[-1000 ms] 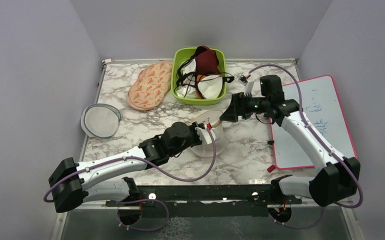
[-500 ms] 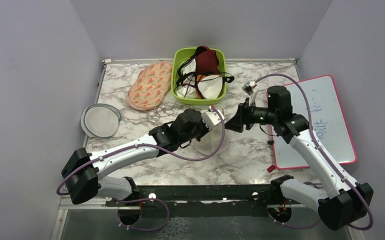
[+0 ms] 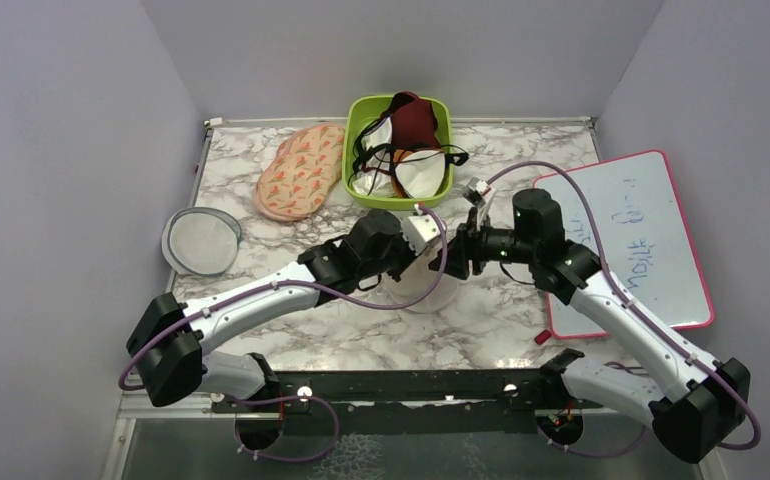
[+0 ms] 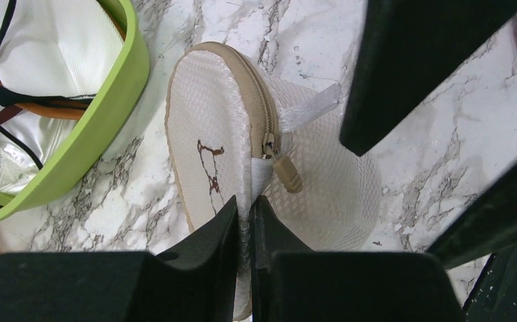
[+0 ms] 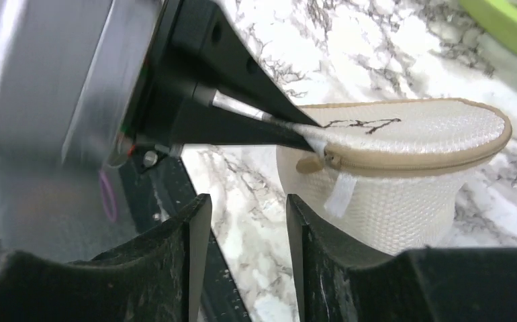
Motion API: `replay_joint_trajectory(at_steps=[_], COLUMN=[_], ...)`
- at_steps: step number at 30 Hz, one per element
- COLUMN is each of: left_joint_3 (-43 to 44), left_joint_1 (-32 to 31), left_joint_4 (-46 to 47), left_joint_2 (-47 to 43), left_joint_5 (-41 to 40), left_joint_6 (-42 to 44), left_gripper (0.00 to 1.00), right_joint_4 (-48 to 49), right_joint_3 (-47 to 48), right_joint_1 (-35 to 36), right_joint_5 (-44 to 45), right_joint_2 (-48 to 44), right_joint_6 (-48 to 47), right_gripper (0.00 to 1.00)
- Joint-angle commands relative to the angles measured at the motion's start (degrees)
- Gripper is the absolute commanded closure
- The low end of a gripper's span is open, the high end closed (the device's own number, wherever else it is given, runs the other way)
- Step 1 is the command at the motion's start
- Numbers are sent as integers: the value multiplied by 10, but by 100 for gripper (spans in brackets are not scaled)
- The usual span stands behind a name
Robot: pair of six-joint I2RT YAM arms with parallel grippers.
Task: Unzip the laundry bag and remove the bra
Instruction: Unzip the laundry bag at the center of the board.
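While the bag (image 4: pixel 202 121) sits on the table (image 3: pixel 481 320) by the bin (image 4: pixel 108 124), pinched at its rim by your left claw (image 4: pixel 246 209), it may tip or slip if you tug the pull (image 5: pixel 309 164) sideways. Your right claw (image 5: pixel 244 204) hangs half open, short of the pull, holding nothing.

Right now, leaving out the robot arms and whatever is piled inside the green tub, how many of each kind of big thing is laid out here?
mesh laundry bag: 1
flat mesh disc: 1
floral pads: 2
green tub: 1
whiteboard: 1
Total: 6
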Motion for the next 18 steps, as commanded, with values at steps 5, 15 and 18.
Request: replay_joint_trajectory(at_steps=[5, 15, 18], left_joint_3=[15, 24, 23], left_joint_1=[51, 78, 81], left_joint_4=[20, 15, 17], left_joint_2=[-14, -7, -8], left_joint_5=[109, 106, 116], left_joint_6=[-57, -94, -103], left_gripper=[100, 100, 100], right_joint_4=[341, 745, 745], right_joint_3=[-161, -378, -369], right_joint_1=[3, 4, 20], right_joint_5=[14, -36, -10], right_joint_2=[-97, -101, -84], right_joint_6=[-83, -329, -377], right_gripper=[46, 44, 45])
